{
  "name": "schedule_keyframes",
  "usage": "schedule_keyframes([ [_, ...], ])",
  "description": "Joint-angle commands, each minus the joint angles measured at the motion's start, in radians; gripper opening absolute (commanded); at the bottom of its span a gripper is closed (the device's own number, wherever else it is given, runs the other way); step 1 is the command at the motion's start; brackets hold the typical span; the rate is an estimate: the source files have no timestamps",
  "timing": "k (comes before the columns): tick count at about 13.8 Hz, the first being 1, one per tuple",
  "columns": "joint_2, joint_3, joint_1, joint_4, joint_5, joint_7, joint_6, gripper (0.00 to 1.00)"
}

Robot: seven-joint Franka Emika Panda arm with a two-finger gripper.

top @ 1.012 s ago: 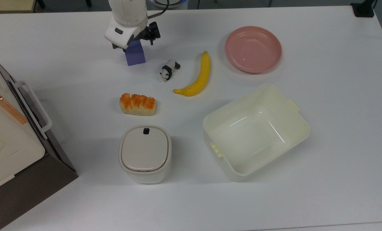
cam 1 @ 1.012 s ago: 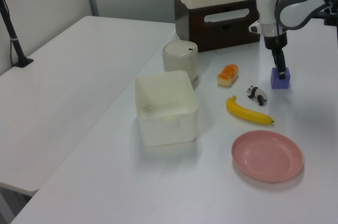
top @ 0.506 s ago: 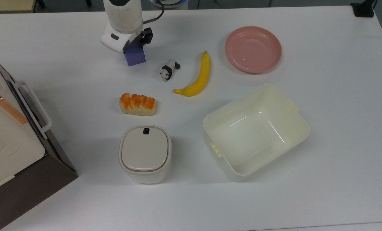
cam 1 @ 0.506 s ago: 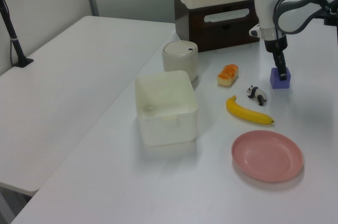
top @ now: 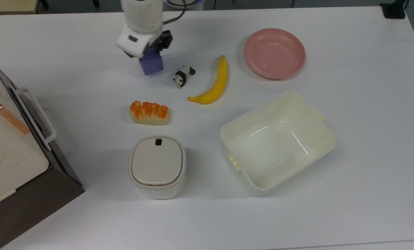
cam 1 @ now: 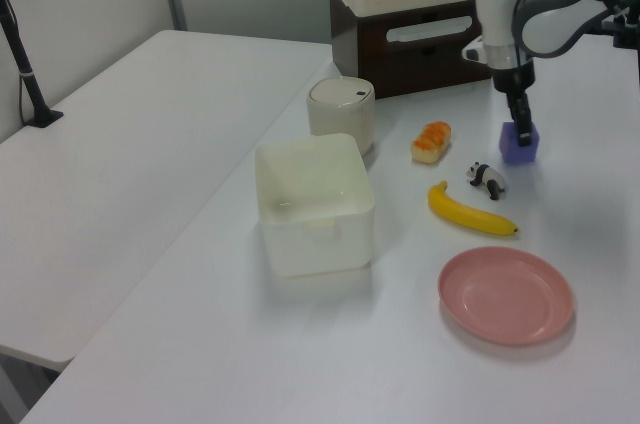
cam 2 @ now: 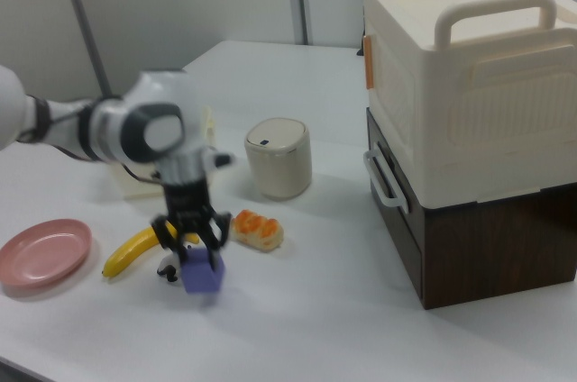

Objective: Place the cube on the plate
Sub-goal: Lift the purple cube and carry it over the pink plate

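Note:
The blue-purple cube (top: 152, 66) sits between the fingers of my gripper (top: 150, 52), which is shut on it. It hangs just above the white table (top: 349, 104), to the top view's left of the toy panda. In the right view the gripper (cam 2: 196, 251) clasps the cube (cam 2: 204, 278) from above, and a faint shadow lies under it. The left view has the cube (cam 1: 519, 144) under the gripper (cam 1: 520, 129). The pink plate (top: 274, 53) lies bare at the top view's upper right, beyond the banana, and far from the cube. It is also the pink plate (cam 1: 506, 295) in the left view.
Between cube and plate lie a toy panda (top: 183, 76) and a banana (top: 213, 83). A toy bread loaf (top: 148, 113), a lidded cream canister (top: 157, 166) and a large cream tub (top: 276, 142) stand nearer the front. A cream and brown cabinet (top: 5, 146) fills the top view's left edge.
The gripper closed on the cube and has carried it a short way to the top view's right, toward the panda, raising it slightly off the table.

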Motion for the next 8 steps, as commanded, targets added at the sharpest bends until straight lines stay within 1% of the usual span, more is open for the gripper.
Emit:
schedule_keyframes([
  [1,-0.024,-0.002,0.220,0.091,-0.014,0.101,-0.118,0.42],
  [2,-0.034,-0.002,0.289,0.107,-0.012,0.124,-0.147,0.43],
  [3,-0.038,-0.002,0.337,0.108,-0.009,0.149,-0.161,0.43],
  [4,-0.037,-0.002,0.417,0.108,-0.006,0.194,-0.165,0.43],
  [7,-0.023,0.000,0.564,0.107,0.003,0.306,-0.153,0.43],
  [8,-0.003,0.000,0.628,0.107,0.012,0.337,-0.152,0.43],
])
